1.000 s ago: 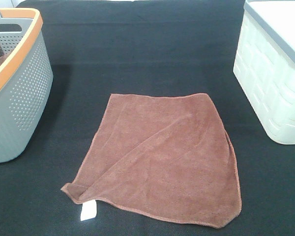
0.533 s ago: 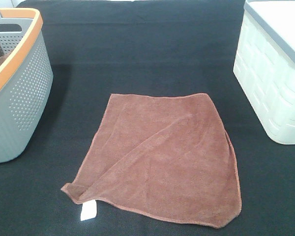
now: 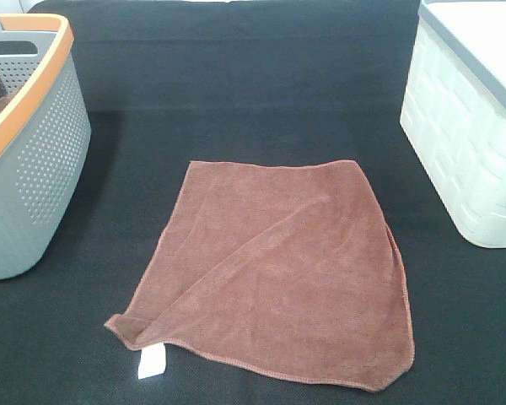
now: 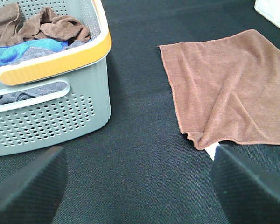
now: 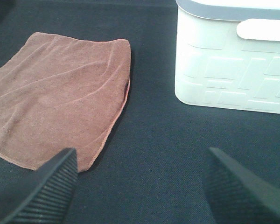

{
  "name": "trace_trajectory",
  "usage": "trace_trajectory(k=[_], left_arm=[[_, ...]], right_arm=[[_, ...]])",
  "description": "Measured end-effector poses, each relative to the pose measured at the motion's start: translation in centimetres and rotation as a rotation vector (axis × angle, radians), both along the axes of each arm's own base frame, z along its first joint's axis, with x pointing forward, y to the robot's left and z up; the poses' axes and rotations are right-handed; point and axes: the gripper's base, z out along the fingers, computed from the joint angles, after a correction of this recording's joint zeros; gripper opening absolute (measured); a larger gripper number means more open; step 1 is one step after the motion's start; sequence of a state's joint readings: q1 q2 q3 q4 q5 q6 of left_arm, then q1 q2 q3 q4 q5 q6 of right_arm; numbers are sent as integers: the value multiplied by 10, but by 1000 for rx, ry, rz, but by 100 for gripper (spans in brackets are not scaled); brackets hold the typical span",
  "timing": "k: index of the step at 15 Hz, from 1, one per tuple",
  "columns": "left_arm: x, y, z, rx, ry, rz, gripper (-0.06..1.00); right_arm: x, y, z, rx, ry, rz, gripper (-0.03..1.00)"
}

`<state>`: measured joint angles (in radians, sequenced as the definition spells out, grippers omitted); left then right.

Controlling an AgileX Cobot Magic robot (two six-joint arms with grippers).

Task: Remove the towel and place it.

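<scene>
Nothing has moved since the earlier pictures: my towel lies just where it was and no arm has come into the high view. My left gripper hangs over the black cloth that covers the table, with its two dark fingers spread wide and nothing between them. My right gripper is the same, fingers far apart and holding nothing, above bare black cloth. From the left hand I look out and see the grey basket with holes in its wall and an orange rim, near the left gripper. Inside it are a bunched brown cloth, a blue cloth and something grey. The towel is out of the basket. It lies spread on the black cloth between the grey basket and the white bin, touching neither one. It is rust-brown with a stitched edge, mostly flat, with one long crease running across it and one corner folded over a little. A small white tag sticks out at that folded corner, on the side closest to me. From the right hand I see the far side of the towel and the white bin, which has a grey rim and block shapes pressed into its wall
</scene>
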<state>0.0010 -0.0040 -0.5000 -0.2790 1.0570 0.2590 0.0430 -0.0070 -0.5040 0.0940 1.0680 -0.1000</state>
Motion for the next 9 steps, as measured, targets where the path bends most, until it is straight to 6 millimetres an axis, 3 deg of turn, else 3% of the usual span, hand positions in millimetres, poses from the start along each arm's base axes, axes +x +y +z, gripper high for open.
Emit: trace_trajectory(k=[9], left_arm=[[1, 10, -2, 67, 8, 95, 80]], right_arm=[[0, 0, 0, 0, 0, 0, 71]])
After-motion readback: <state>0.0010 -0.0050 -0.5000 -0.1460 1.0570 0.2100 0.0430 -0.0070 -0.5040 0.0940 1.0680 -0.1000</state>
